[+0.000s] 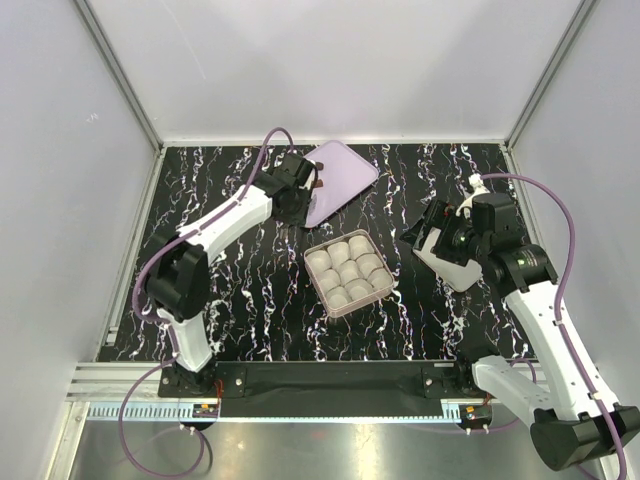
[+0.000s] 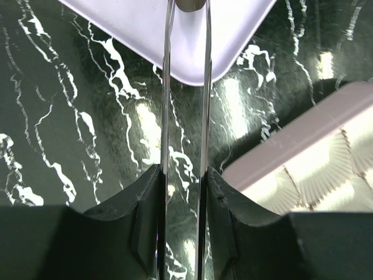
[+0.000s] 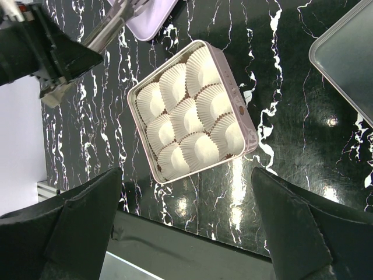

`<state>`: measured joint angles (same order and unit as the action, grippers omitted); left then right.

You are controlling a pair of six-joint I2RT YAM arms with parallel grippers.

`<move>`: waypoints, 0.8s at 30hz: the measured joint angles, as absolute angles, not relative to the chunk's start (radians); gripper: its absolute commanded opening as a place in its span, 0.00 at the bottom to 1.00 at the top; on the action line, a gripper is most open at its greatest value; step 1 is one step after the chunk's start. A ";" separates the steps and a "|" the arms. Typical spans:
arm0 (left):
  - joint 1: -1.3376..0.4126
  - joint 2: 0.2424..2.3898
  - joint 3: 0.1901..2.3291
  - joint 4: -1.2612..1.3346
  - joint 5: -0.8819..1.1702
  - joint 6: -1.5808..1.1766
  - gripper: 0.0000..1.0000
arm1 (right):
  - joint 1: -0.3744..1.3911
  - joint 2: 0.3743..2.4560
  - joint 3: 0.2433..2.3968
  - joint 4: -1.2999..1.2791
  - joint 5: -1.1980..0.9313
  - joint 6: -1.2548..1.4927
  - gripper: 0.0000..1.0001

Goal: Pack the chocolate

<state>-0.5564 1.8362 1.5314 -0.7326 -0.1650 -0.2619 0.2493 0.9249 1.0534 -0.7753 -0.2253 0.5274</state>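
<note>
My left gripper (image 1: 298, 183) (image 2: 183, 175) is shut on a pair of metal tongs (image 2: 167, 87), one black finger pressed on each blade. The tongs reach over the near corner of the lilac tray (image 1: 340, 172) (image 2: 151, 29). A small brown piece of chocolate (image 2: 191, 4) shows between their tips at the top edge of the left wrist view. Small brown pieces (image 1: 318, 186) lie on the tray beside the gripper. The pink square box (image 1: 372, 296) (image 3: 247, 125) holds several white paper cups (image 3: 186, 116), with no chocolate visible in them. My right gripper (image 1: 432, 232) (image 3: 186, 170) hangs open right of the box, holding nothing.
A grey-rimmed tray (image 3: 347, 52) lies right of the box in the right wrist view. The black marbled tabletop (image 1: 240, 300) is walled in by white panels. The box corner (image 2: 303, 140) lies just right of the tongs.
</note>
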 measured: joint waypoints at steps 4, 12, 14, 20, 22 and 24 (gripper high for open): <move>-0.577 1.761 1.531 -0.766 -0.162 -0.266 0.34 | 0.249 0.915 1.055 -0.783 -0.219 0.527 1.00; -0.690 1.490 1.434 -0.760 -0.116 -0.307 0.33 | 0.249 0.902 1.070 -0.817 -0.189 0.516 1.00; -0.727 1.450 1.411 -0.762 -0.107 -0.319 0.33 | 0.249 0.902 1.076 -0.826 -0.178 0.514 1.00; -0.854 1.424 1.337 -0.764 -0.100 -0.350 0.33 | 0.249 0.901 1.089 -0.847 -0.165 0.513 1.00; -0.881 1.424 1.301 -0.760 -0.093 -0.359 0.32 | 0.249 0.901 1.093 -0.853 -0.164 0.513 1.00; -0.893 1.424 1.274 -0.761 -0.085 -0.366 0.32 | 0.249 0.900 1.093 -0.857 -0.158 0.513 1.00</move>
<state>-0.8932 1.4239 1.2736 -0.7612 -0.0849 -0.3660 0.2493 0.8997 1.0931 -0.8574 -0.1581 0.5133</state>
